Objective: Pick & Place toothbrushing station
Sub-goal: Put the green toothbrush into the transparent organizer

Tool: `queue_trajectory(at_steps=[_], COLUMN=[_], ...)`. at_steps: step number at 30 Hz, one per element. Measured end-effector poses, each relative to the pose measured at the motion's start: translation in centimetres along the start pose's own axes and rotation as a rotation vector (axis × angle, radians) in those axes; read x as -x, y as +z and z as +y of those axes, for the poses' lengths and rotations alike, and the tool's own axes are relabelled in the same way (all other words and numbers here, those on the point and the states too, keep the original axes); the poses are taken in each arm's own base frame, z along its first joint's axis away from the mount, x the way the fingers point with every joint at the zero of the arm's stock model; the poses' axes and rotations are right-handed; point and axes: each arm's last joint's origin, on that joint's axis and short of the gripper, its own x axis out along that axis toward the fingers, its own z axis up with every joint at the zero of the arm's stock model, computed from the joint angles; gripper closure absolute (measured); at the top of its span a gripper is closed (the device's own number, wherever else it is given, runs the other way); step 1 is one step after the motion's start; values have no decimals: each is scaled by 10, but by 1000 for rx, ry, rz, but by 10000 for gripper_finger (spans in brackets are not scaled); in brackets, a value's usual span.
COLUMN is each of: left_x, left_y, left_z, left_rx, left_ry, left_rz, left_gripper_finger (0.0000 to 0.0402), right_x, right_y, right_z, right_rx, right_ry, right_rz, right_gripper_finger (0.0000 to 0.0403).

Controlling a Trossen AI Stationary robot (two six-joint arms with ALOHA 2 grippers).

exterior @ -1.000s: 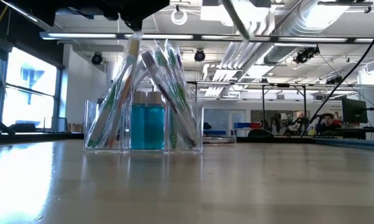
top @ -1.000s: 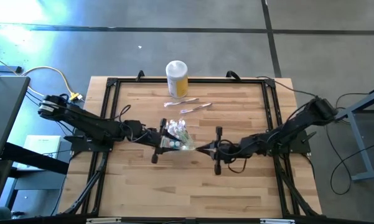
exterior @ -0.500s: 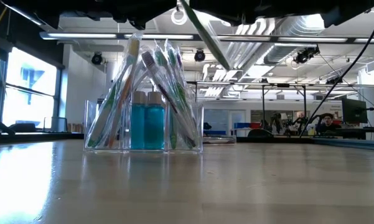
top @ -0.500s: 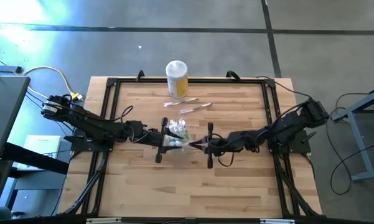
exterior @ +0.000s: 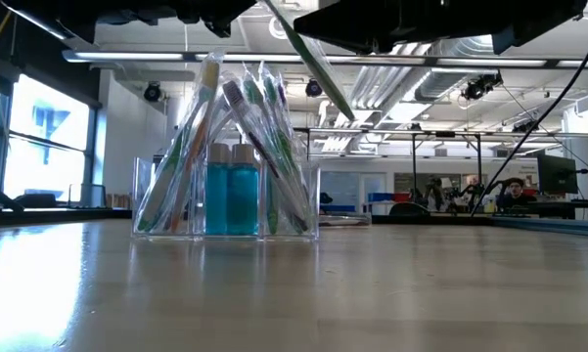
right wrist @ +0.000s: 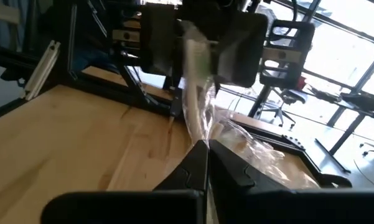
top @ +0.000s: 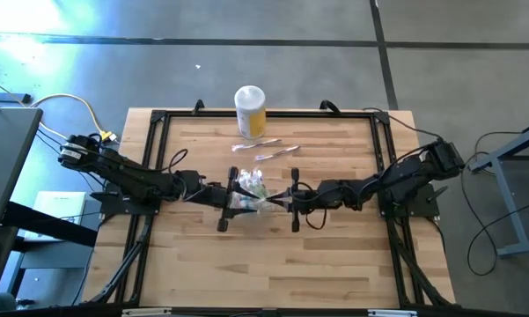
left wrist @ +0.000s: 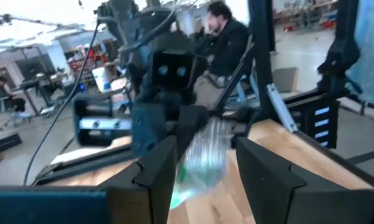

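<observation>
While both arms meet at mid-table, the toothbrushing station (top: pixel 249 195) stands on the wooden table (top: pixel 334 264) between them, its clear box holding two blue bottles (exterior: pixel 232 200) and wrapped toothbrushes (exterior: pixel 259 108) that lean together and point upward. Seen across the table, the box's long axis runs side to side. The left gripper (top: pixel 231 196) hangs just beside the station, fingers partly open. The right gripper (top: pixel 280 202) is pinched narrow on a wrapped toothbrush (right wrist: pixel 196 93) held in the air above the station. A yellow jar (top: pixel 250 111) stands at the far edge.
</observation>
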Motion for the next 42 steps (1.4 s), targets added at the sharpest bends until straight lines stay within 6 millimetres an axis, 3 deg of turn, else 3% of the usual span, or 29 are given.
queue_trajectory(at_steps=[16,26,31,36,42], left_x=[-11,-17,-17,-17,-16], left_y=[-13,-10,-10,-13,-14], left_z=[-4,-2,-2,-3,-3], left_rx=[-2,-30,-50,-57,-58], left_ry=[-14,19,31,24,19], left_rz=[44,38,48,71,92], left_gripper_finger=[240,244,291,379,393], right_x=[0,0,0,0,3], right_y=[1,1,-1,-1,-3], right_z=[0,0,0,1,10], right_rx=[-2,1,4,2,19], right_ry=[-8,-5,0,16,-56], right_rz=[-13,-7,9,11,78], right_gripper_finger=[400,400,400,400,376])
